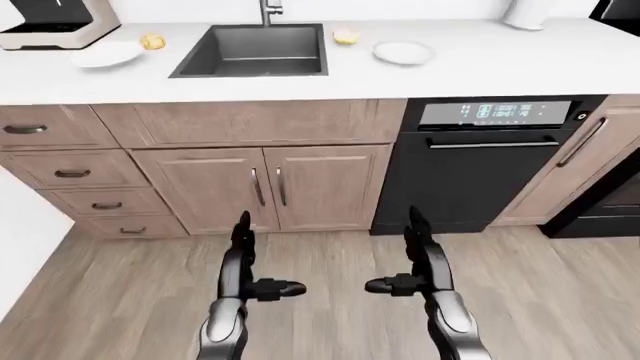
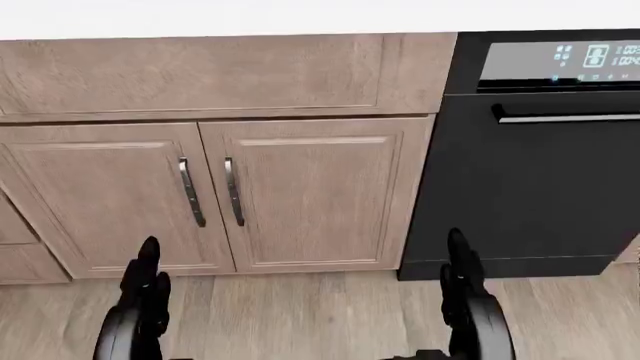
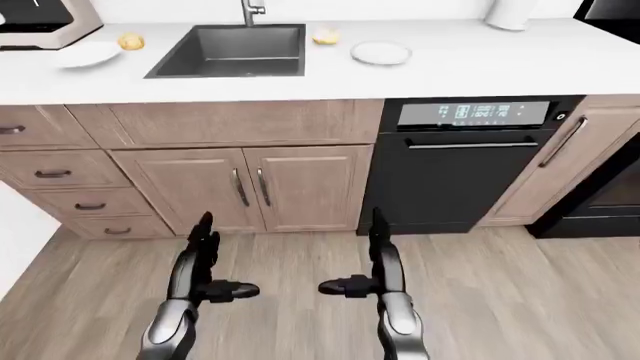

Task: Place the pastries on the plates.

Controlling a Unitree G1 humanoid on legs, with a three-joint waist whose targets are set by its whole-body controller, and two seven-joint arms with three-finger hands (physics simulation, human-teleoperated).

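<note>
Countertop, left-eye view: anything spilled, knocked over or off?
Nothing stands out. Both pastries sit on the counter beside the sink, each near an empty upright plate. No spills; cabinet doors closed.

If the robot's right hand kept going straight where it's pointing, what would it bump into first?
Probably the black appliance to the right of the sink cabinet; the right hand points that way, though depth is unclear.

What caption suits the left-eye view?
Both robot hands empty above the floor; two pastries and two plates wait beside the sink.
</note>
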